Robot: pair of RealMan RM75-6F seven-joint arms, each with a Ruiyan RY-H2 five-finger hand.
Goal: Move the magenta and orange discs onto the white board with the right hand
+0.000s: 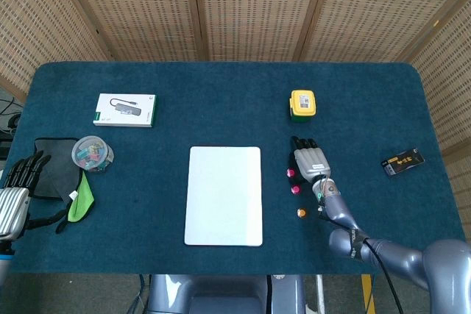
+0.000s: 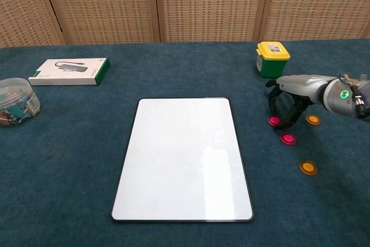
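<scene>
My right hand point(image 2: 296, 92) hovers at the table's right side, palm down, with its fingertips point(image 2: 291, 121) lowered on either side of a magenta disc point(image 2: 274, 121). The disc lies flat on the cloth and is not lifted. A second magenta disc point(image 2: 288, 139) lies just in front of it. One orange disc point(image 2: 313, 120) sits right of the hand, another orange disc point(image 2: 307, 168) nearer the front edge. The white board point(image 2: 184, 157) lies in the table's middle, bare. In the head view the right hand point(image 1: 310, 161) covers one orange disc. My left hand point(image 1: 18, 189) rests at the far left, fingers spread, holding nothing.
A yellow and green box point(image 2: 273, 59) stands just behind the right hand. A white and green carton point(image 2: 70, 70) and a clear jar of clips point(image 2: 17, 101) are at the left. Black cloth point(image 1: 55, 174) and a green cloth point(image 1: 82, 198) lie by the left hand. A black packet point(image 1: 402, 161) lies far right.
</scene>
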